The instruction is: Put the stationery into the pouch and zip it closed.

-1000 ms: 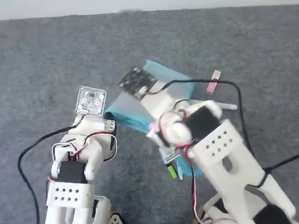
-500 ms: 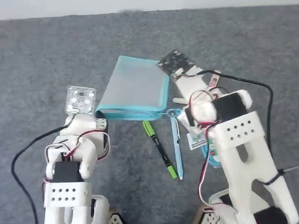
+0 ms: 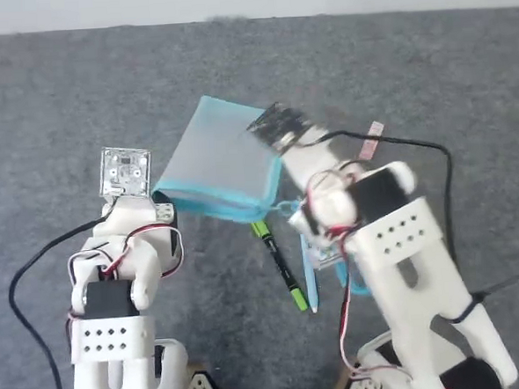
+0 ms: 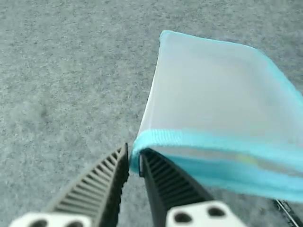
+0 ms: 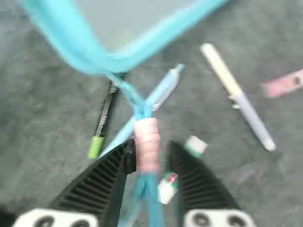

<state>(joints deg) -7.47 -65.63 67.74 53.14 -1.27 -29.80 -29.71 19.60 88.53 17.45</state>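
Observation:
The translucent pouch (image 3: 218,157) with teal trim lies mid-table, its zip edge facing the arms. My left gripper (image 3: 165,209) is shut on the pouch's near left corner (image 4: 142,142). My right gripper (image 5: 149,156) sits at the pouch's other corner, opening around the pink zip pull (image 5: 147,137), whose teal cord runs taut to the pouch (image 5: 85,52). On the carpet lie a green-and-black pen (image 3: 280,268), a light blue pen (image 3: 311,288), a white-and-lavender pen (image 5: 236,94), a pink piece (image 3: 373,141) and a small white-and-green piece (image 5: 194,145).
Grey carpet covers the table. The right arm's black cable (image 3: 415,145) loops over the area right of the pouch. Both arm bases stand at the near edge. Open carpet stretches beyond the pouch and to the far left.
The right arm swung right and then back left with the zip pull, and the pouch turned and shifted left with it. The left arm drifted left, still on the corner.

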